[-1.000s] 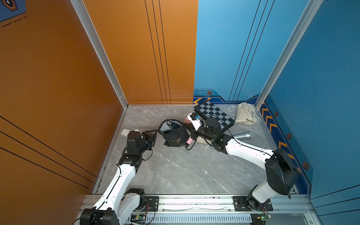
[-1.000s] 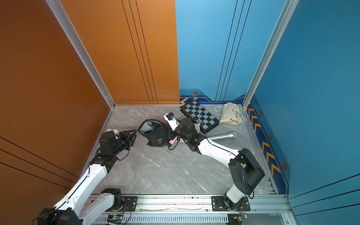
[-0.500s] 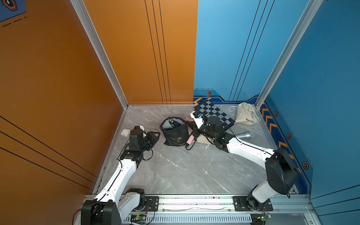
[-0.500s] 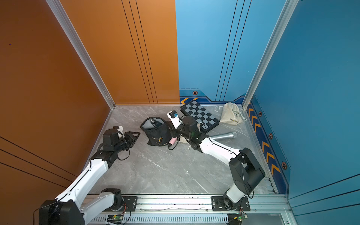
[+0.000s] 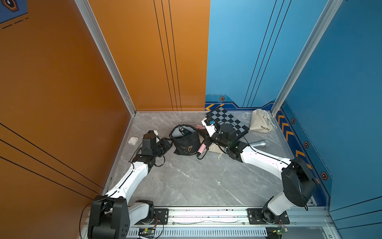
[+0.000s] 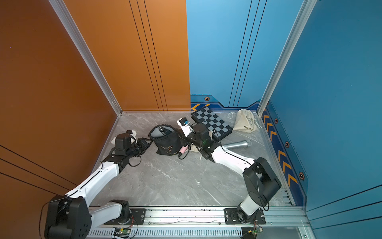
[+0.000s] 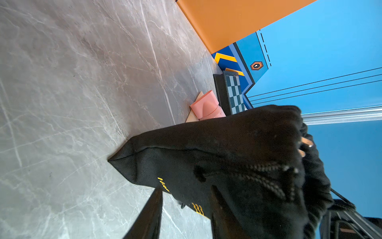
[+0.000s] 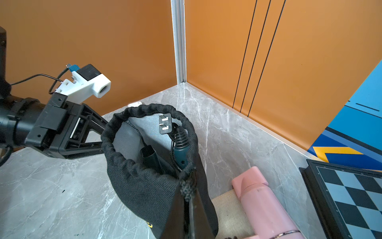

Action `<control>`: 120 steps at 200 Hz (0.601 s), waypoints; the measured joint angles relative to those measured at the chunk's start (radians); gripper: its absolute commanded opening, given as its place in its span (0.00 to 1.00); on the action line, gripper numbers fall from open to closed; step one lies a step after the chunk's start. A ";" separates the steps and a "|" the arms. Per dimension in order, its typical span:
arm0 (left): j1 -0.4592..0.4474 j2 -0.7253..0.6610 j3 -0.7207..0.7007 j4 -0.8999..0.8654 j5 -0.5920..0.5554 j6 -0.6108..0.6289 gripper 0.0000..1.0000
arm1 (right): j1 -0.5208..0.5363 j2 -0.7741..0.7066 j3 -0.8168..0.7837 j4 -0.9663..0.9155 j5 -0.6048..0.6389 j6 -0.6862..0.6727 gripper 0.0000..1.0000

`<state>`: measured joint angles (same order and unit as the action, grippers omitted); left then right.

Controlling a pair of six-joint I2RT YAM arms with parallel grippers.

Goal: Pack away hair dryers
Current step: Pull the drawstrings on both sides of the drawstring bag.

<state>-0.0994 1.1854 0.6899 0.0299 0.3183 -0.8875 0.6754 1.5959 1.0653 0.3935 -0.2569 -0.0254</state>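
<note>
Left gripper [image 8: 102,137]: pressing in from centre left, sitting closer to the bag than a second ago; jaws standing partway apart, empty, just at the thick left rim.
Black bag [image 5: 187,144]: standing upright just left of centre, mouth rounding open, no longer slumping sideways as a second ago.
Dark dryer [image 8: 151,158]: resting inside the black bag, with plug [image 8: 165,126] and cord poking up at the mouth.
Right gripper [image 8: 189,207]: pinching the right rim, jaws closed tight on the fabric, keeping its place.
Pink dryer [image 8: 262,203]: lying just right of the black bag on a flat beige bag [image 8: 227,209], still waiting unpacked.
Filled beige bag [image 5: 261,123]: sitting at upper right beside the blue wall.
Meaning for the task: looking like one dryer is bagged and the mouth is being readied for drawing shut; plug probably needing tucking below the rim first.
</note>
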 measured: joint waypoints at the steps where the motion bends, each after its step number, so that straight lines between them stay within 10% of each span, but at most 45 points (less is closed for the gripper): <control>1: 0.000 0.001 0.001 0.000 0.000 0.001 0.40 | 0.000 0.000 0.000 0.000 0.000 0.000 0.00; 120: 0.013 0.100 0.080 0.027 -0.004 0.055 0.35 | 0.006 -0.010 -0.001 0.001 0.000 0.000 0.00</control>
<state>-0.0860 1.2858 0.7700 0.0574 0.3141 -0.8322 0.6815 1.5856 1.0645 0.3943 -0.2569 -0.0254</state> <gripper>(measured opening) 0.359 0.056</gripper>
